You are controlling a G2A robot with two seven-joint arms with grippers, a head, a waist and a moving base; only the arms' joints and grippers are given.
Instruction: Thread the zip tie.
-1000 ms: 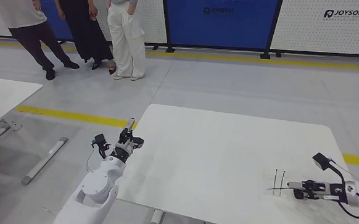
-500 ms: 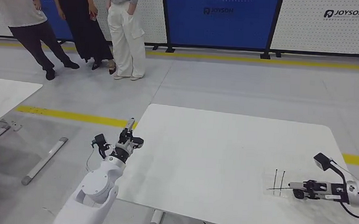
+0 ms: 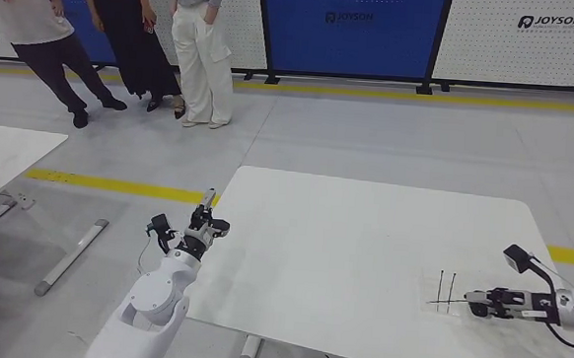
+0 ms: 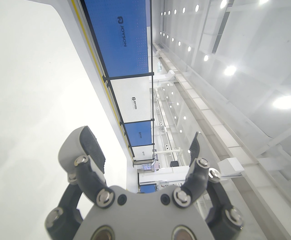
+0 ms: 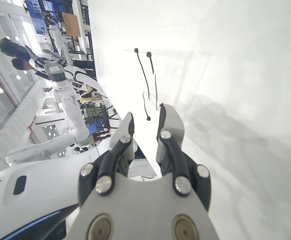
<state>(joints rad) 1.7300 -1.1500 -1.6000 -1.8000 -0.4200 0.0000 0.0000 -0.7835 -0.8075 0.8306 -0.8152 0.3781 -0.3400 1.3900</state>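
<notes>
Closing at the zip ties (image 3: 445, 289): right gripper (image 5: 146, 113), fingers partly apart, empty. Ties sit in a clear stand on the table (image 3: 361, 263), none picked up, so threading has not begun. Left gripper (image 4: 142, 136) is unmoved, well apart from the ties, spread wide, empty.

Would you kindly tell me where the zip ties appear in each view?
Top view: zip ties near the table's right edge, just ahead of the right end effector.
Right wrist view: zip ties in a clear stand beyond the open right end effector.
Left wrist view: the left end effector at the table's edge.
Shared landmark: the white table.
</notes>
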